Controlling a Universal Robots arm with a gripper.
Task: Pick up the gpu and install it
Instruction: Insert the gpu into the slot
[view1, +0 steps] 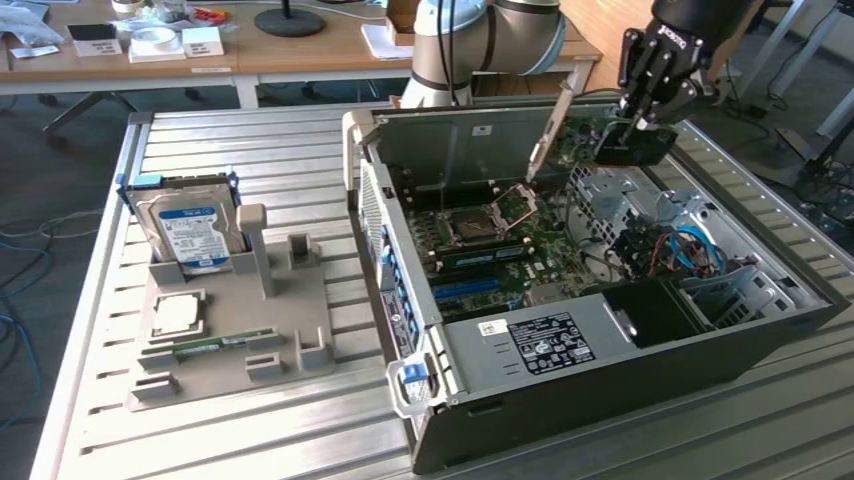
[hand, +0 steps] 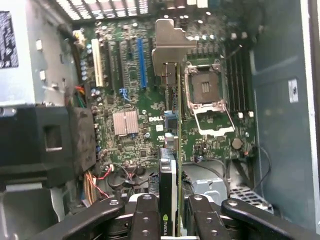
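One pincer clamped on gpu over motherboard, CPU socket near; hard drive well apart

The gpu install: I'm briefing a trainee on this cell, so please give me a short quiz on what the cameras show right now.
1. True or false: the end effector grips the gpu above the open computer case.
2. Where is the hard drive? A: inside the case. B: upright in the grey holder at the exterior view's left. C: in the end effector.
3. Fill in: the gpu's silver bracket sits at the end ____ from the end effector.
Key: 1 true; 2 B; 3 farthest.
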